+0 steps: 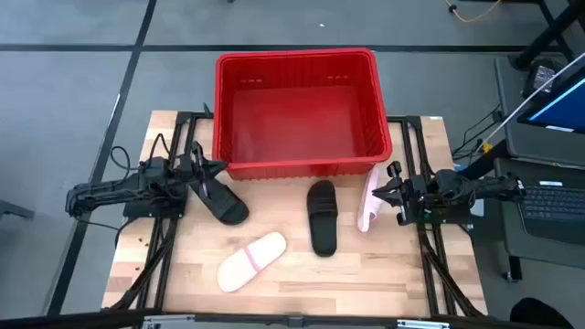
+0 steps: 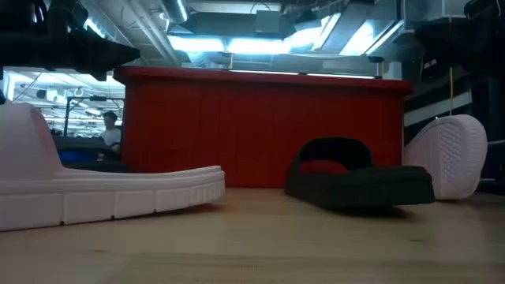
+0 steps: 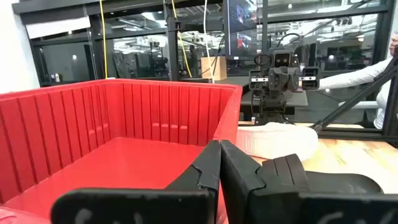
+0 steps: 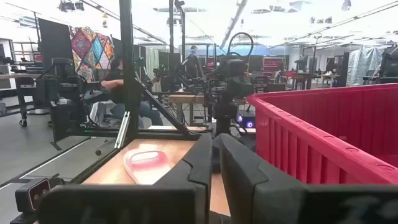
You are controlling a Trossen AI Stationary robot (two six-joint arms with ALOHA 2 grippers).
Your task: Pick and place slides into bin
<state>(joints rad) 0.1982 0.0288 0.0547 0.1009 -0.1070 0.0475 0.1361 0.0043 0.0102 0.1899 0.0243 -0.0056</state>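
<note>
Grippers are both shut and empty: left gripper (image 1: 207, 174) is above a black open-toe slide (image 1: 224, 203) by the big red ribbed plastic bin (image 1: 298, 62)'s near-left corner, right gripper (image 1: 391, 189) is above a pale pink slide (image 1: 369, 197) on edge near the bin's right corner. Bin is sitting empty, while a second black slide (image 1: 322, 216) and second pink slide (image 1: 250, 260) are lying on the wooden table (image 1: 347, 279). Risk I'm seeing: thin edge grips are leaving the slides dangling, so either could be snagging the rim or slipping during the lift.

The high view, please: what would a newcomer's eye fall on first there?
The large bright red plastic crate at the table's far edge, empty inside. Near it, the left gripper is above a black slide sandal and the right gripper above a pale pink slide sandal on its side; another black slide and pink slide lie on the wooden table.
</note>
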